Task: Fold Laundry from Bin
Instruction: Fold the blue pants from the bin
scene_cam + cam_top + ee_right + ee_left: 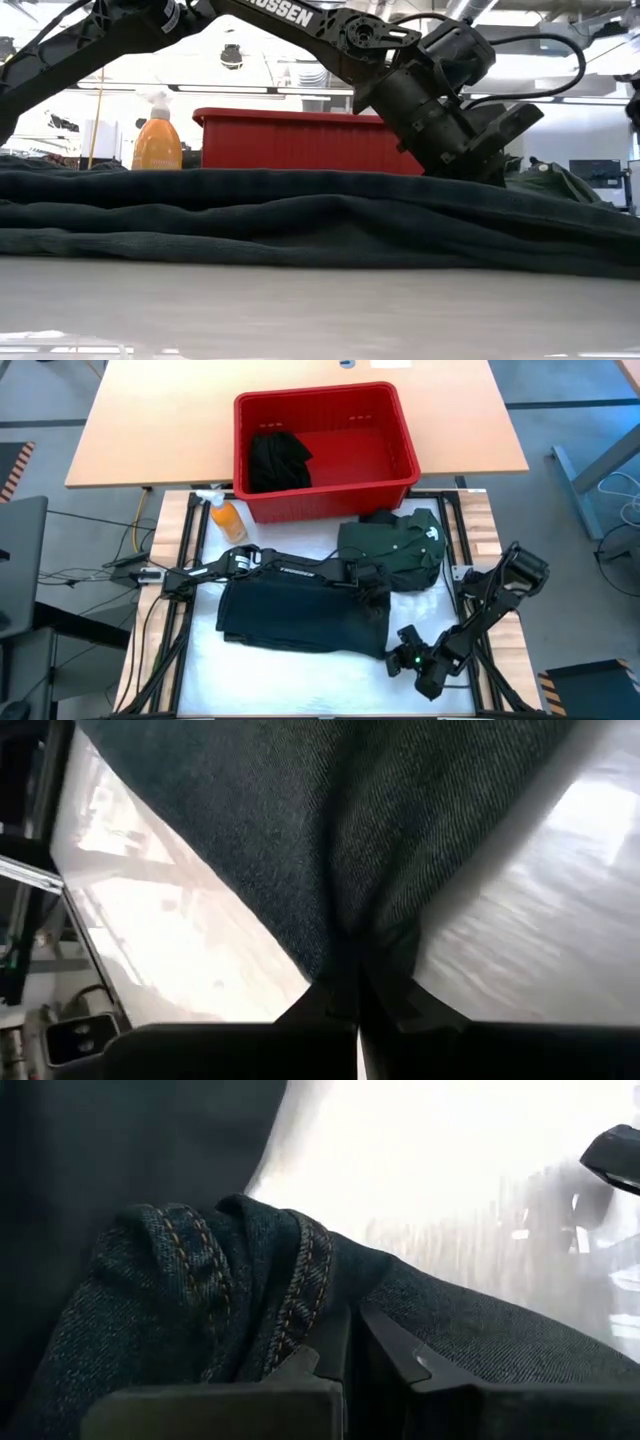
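While the right gripper (395,650) pinches the near corner of the dark jeans (300,615), the left gripper (372,592) is clamped on their stitched hem. Beyond the jeans lies the green shirt (395,550), then the red bin (325,495) holding a black garment (275,460).

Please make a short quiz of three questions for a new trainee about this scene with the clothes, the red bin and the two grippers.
1. True or false: the red bin is empty.
2. What is the left gripper shut on? A) orange spray bottle B) dark denim garment C) green shirt
3. Fill in: the green shirt lies on the table, just in front of the ____.

Key:
1. False; a black garment lies inside.
2. B, the dark denim garment; the right gripper pinches its corner too.
3. Bin.
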`<action>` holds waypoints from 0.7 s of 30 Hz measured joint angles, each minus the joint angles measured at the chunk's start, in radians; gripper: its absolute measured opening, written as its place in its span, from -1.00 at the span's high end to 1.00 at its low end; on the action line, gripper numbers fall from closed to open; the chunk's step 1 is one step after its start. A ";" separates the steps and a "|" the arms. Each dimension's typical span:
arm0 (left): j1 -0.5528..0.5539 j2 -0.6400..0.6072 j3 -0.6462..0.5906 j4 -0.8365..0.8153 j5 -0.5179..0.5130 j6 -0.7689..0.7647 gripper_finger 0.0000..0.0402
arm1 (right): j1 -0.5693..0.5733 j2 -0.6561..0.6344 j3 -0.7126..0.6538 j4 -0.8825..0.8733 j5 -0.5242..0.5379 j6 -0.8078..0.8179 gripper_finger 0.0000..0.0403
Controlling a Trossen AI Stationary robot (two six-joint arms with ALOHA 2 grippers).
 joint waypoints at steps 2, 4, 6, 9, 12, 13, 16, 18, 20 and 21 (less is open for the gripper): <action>0.000 0.000 0.000 0.000 -0.003 -0.003 1.00 | 0.007 -0.014 0.014 -0.037 -0.002 -0.002 0.92; 0.000 0.000 -0.001 0.000 -0.014 -0.005 1.00 | 0.009 -0.050 0.025 -0.101 -0.029 -0.002 0.92; 0.001 0.000 -0.001 -0.001 -0.033 -0.007 1.00 | 0.012 -0.100 0.044 -0.213 -0.060 -0.002 0.92; 0.014 0.000 -0.001 -0.008 -0.075 -0.019 1.00 | 0.013 -0.176 0.101 -0.430 -0.104 0.000 0.92; 0.015 0.000 -0.001 -0.008 -0.074 -0.037 1.00 | 0.003 -0.215 0.127 -0.632 -0.068 0.012 0.92; 0.013 0.000 -0.001 -0.010 -0.074 -0.041 1.00 | -0.001 -0.216 0.127 -0.653 -0.055 0.012 0.92; 0.011 0.000 -0.001 -0.009 -0.065 -0.047 1.00 | -0.024 -0.199 0.129 -0.693 -0.051 0.010 0.92; 0.009 0.000 -0.001 -0.010 -0.056 -0.049 1.00 | -0.039 -0.182 0.127 -0.724 -0.050 0.010 0.92; 0.007 0.000 -0.001 -0.010 -0.052 -0.057 1.00 | -0.054 -0.171 0.127 -0.744 -0.045 0.010 0.92; 0.005 0.000 -0.001 -0.012 -0.052 -0.060 1.00 | -0.059 -0.170 0.127 -0.751 -0.038 0.010 0.92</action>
